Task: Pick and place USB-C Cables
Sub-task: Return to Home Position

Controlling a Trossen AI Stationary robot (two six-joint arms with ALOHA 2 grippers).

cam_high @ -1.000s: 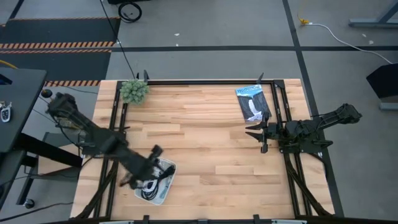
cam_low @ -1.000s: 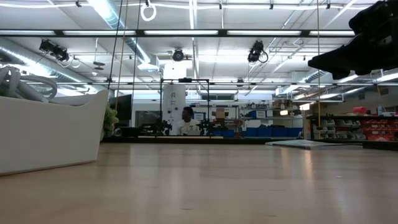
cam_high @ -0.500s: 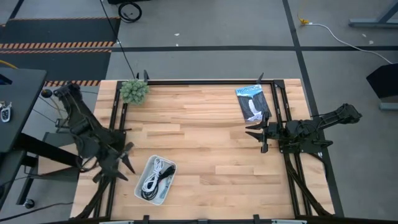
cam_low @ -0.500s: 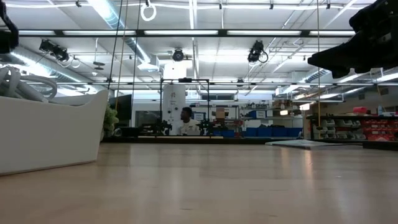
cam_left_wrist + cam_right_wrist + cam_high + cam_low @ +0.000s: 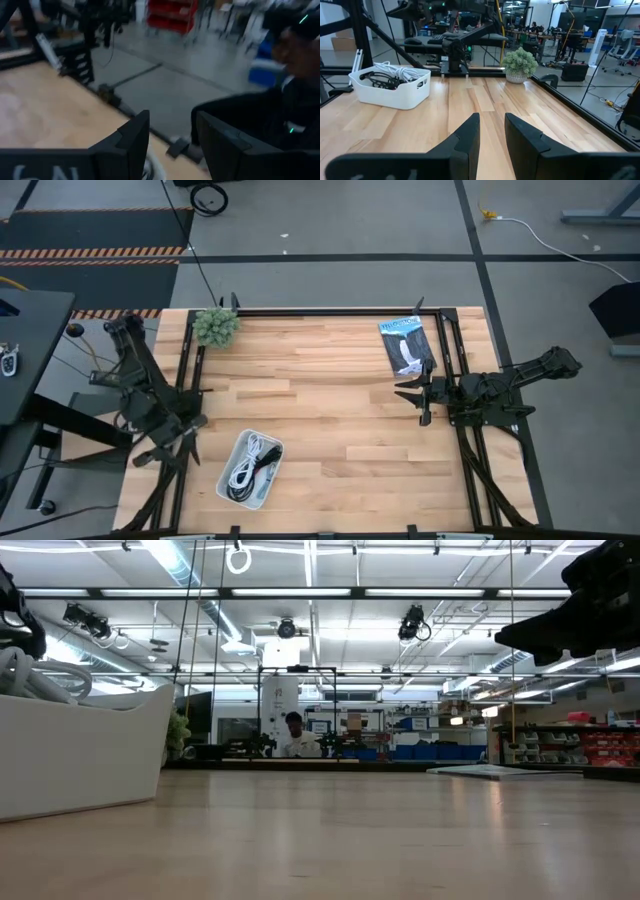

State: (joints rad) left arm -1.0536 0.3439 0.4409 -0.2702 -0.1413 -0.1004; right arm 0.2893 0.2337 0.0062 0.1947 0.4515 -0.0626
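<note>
The thin coiled USB-C Cables point(image 5: 247, 467), white and black, sit heaped in the white rounded-rectangle plastic tray point(image 5: 395, 96) on the pale wooden table point(image 5: 330, 420), near its left edge and toward the corner away from the small green plant point(image 5: 216, 326).

The tray's long axis runs slantwise to the table's edges, and the coils lie lengthwise along it, one end toward that corner.

The left gripper point(image 5: 164, 451) hangs over the black frame at the left edge, just clear of the tray, with its fingers point(image 5: 131, 142) parted and nothing between them.

The right gripper point(image 5: 411, 402) waits at the right edge beside the flat black-and-blue packet point(image 5: 405, 345), fingers a little apart and empty.

Now the risk: loops rise above the tray's rim, so a low pass by the left arm could hook one and drag a cable out or shove the tray. That gripper is also close to the frame rail, and a careless swing home could clip it.
</note>
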